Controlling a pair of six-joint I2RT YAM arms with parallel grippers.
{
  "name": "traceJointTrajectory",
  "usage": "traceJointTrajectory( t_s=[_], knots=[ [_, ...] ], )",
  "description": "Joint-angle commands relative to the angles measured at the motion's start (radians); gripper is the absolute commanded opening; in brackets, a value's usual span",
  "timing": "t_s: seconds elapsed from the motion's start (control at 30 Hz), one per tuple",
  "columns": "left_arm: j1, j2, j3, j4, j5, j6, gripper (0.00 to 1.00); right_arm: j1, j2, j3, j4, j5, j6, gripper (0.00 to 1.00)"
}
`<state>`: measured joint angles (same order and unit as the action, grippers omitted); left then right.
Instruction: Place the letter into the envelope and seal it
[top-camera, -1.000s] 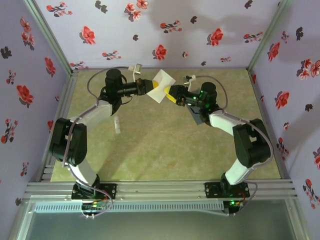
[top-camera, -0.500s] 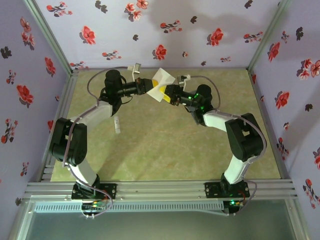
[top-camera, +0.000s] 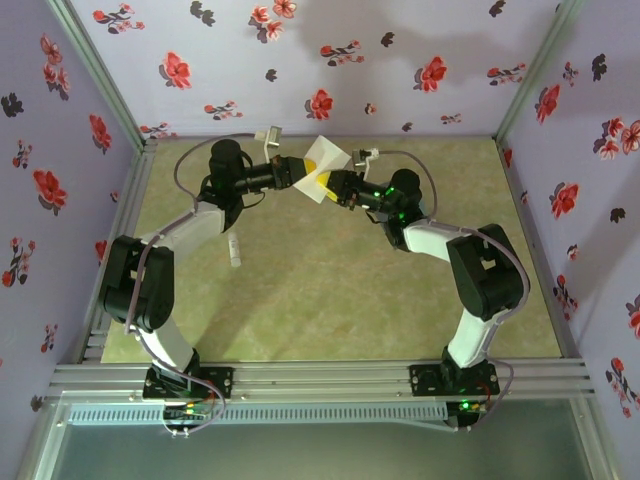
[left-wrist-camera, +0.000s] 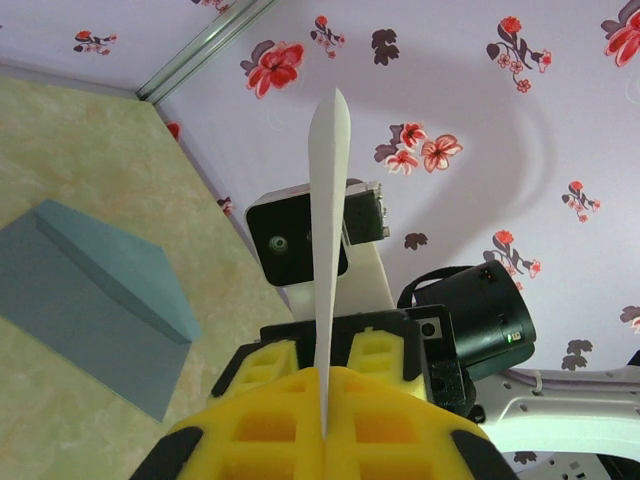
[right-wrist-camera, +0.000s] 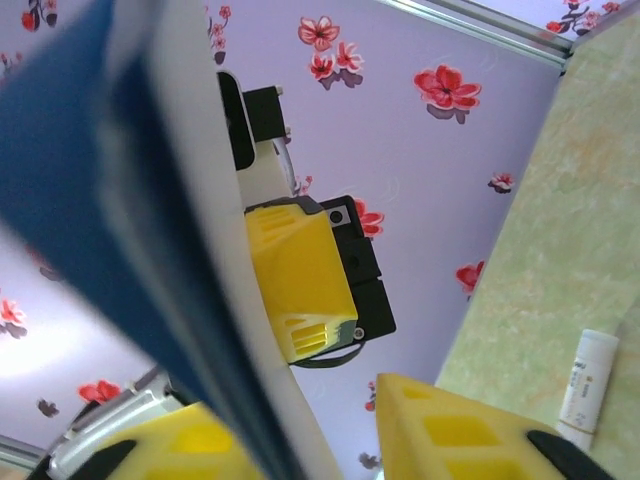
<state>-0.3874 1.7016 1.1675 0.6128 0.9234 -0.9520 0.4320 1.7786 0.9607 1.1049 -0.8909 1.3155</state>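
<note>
Sealing of the envelope seems to be in hand, mid-air at upper centre. The left gripper is pinching its edge shut. The right gripper is straddling the envelope, jaws slightly apart, not gripping. Next, it needs to clamp squarely. A grey stand is on the table at right.

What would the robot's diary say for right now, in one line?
left hand: shut on envelope | right hand: open around envelope | letter: between both hands | envelope: in mid-air between both hands
</note>
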Motion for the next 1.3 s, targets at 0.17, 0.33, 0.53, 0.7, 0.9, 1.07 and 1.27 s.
traceJointTrajectory(
  t_s=[0.17, 0.33, 0.53, 0.7, 0.9, 1.07, 1.27],
  knots=[
    [0.011, -0.033, -0.032, 0.050, 0.009, 0.016, 0.38, -0.005, -0.029, 0.015, 0.013, 0.009, -0.006, 0.00],
    [0.043, -0.074, -0.056, 0.025, 0.057, 0.046, 0.68, -0.012, -0.061, 0.009, -0.084, -0.006, -0.055, 0.00],
    [0.084, -0.141, -0.004, -0.332, 0.069, 0.297, 0.73, -0.013, -0.108, 0.030, -0.286, -0.088, -0.178, 0.00],
    [0.082, -0.155, 0.095, -0.678, 0.066, 0.555, 0.77, -0.012, -0.151, 0.071, -0.505, -0.149, -0.326, 0.00],
    [0.076, -0.132, 0.126, -0.769, 0.082, 0.624, 0.74, 0.028, -0.172, 0.138, -0.723, -0.184, -0.487, 0.00],
    [0.064, -0.104, 0.147, -0.785, 0.102, 0.637, 0.55, 0.071, -0.146, 0.165, -0.758, -0.187, -0.518, 0.00],
    [0.056, -0.094, 0.156, -0.785, 0.111, 0.639, 0.44, 0.086, -0.118, 0.186, -0.767, -0.198, -0.517, 0.00]
  ],
)
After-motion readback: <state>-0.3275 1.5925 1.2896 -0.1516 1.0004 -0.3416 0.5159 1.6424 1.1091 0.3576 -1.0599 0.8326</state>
